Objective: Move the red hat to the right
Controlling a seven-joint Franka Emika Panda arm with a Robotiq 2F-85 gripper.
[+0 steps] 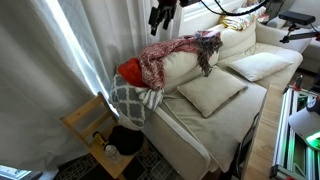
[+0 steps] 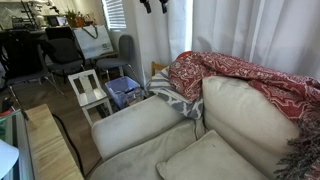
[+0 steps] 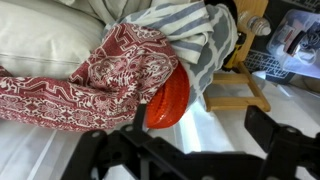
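In an exterior view the red hat [image 1: 127,70] is found at the arm end of a cream sofa [image 1: 200,130], tucked against the edge of a red-and-white patterned blanket [image 1: 170,55] and directly above a grey-and-white checked cloth [image 1: 130,98] that hangs over the arm. Only a rounded red bulge is exposed, facing a white curtain [image 1: 50,60]. The gripper [image 1: 163,20] is held high above the sofa back, well apart from the hat, with its jaws spread and nothing in them. A small wooden chair is placed beside the arm, and a loose cushion [image 1: 212,92] lies on the sofa seat. In an exterior view from the opposite end, the gripper [image 2: 153,6] is cut off at the top edge and the blanket [image 2: 240,80] is draped over the sofa back; only a red edge of the hat can be picked out there. A small white chair [image 2: 90,92] and an office chair [image 2: 65,55] are seen on a wood floor [image 2: 50,140]. In the wrist view the hat [image 3: 172,98] is shown as a red crescent, partly covered by the blanket, its long axis running top to bottom with a slight tilt. The gripper [image 3: 190,155] is seen wide open and empty.
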